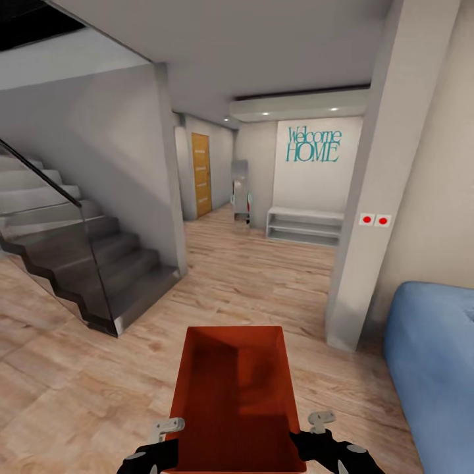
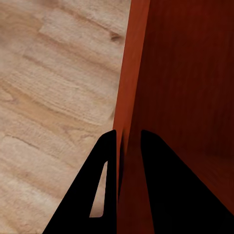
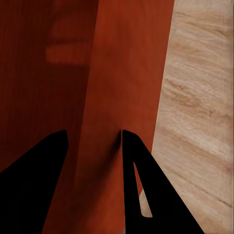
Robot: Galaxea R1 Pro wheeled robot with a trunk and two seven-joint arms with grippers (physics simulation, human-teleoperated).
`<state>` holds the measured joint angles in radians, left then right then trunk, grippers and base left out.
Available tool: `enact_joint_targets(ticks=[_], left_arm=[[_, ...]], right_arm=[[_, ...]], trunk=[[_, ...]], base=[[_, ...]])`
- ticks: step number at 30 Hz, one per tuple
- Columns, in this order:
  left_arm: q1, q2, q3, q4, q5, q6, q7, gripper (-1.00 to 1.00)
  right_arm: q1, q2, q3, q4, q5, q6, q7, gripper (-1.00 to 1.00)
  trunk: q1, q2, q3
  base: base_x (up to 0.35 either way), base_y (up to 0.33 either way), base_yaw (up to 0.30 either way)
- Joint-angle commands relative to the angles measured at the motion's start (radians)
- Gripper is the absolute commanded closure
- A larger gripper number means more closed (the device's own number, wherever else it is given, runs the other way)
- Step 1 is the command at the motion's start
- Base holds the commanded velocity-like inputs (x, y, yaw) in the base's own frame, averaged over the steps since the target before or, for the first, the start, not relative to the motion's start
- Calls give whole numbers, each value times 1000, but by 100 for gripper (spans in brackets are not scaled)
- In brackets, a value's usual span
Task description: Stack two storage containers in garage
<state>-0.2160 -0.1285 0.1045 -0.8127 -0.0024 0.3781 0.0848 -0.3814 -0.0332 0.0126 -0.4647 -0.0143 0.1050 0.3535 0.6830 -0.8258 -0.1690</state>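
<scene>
One orange-red lidless storage container (image 1: 234,395) hangs in front of me above the light wood-plank floor (image 1: 250,283) of the living room. My left gripper (image 1: 168,431) clamps its left wall and my right gripper (image 1: 320,421) clamps its right wall. In the left wrist view the two dark fingers (image 2: 109,161) straddle the thin orange wall (image 2: 127,97), one outside and one inside the box. The right wrist view has the right gripper (image 3: 92,136) likewise astride the container's wall (image 3: 112,87). The inside of the box is empty.
A dark staircase with a glass rail (image 1: 79,263) rises at the left. A pale pillar (image 1: 382,197) stands at the right, with a blue sofa (image 1: 434,368) beside it. Ahead, a hallway leads to a white shelf bench (image 1: 306,226) and a wooden door (image 1: 201,174).
</scene>
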Motion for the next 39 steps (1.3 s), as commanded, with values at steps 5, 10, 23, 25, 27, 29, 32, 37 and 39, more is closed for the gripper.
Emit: enact_joint_targets(ticks=[5,10,23,25,27,29,32,37,39], left_arm=[[0,0,3,-4,-19,-48,7,100],[0,-1,3,-4,-19,-48,7,100],[0,-2,3,-3,-19,-48,7,100],[0,-2,3,-3,-19,-48,7,100],[0,-2,3,-3,-19,-48,7,100],[0,-2,3,-3,-19,-48,7,100],[0,-3,3,-3,-19,-48,7,100],[0,-3,3,-3,-19,-48,7,100],[0,-3,3,-3,-19,-48,7,100]], right_arm=[[-1,-1,-6,0,-6,7,28,100],[-1,-1,-6,0,-6,7,28,100],[-1,-1,-6,0,-6,7,28,100],[-1,-1,-6,0,-6,7,28,100],[-1,-1,-6,0,-6,7,28,100],[-1,-1,-6,0,-6,7,28,100],[-1,-1,-6,0,-6,7,29,100],[-1,-1,-6,0,-6,7,29,100],[-1,-1,-6,0,-6,7,29,100]], trunk=[[1,-1,-2],[1,-1,-2],[1,-1,-2],[1,-1,-2],[1,-1,-2],[1,-1,-2],[1,-1,-2],[1,-1,-2],[1,-1,-2]], base=[[330,0,-4],[330,0,-93],[330,0,-58],[330,0,0],[330,0,0],[330,0,0],[330,0,0],[330,0,0],[330,0,0]])
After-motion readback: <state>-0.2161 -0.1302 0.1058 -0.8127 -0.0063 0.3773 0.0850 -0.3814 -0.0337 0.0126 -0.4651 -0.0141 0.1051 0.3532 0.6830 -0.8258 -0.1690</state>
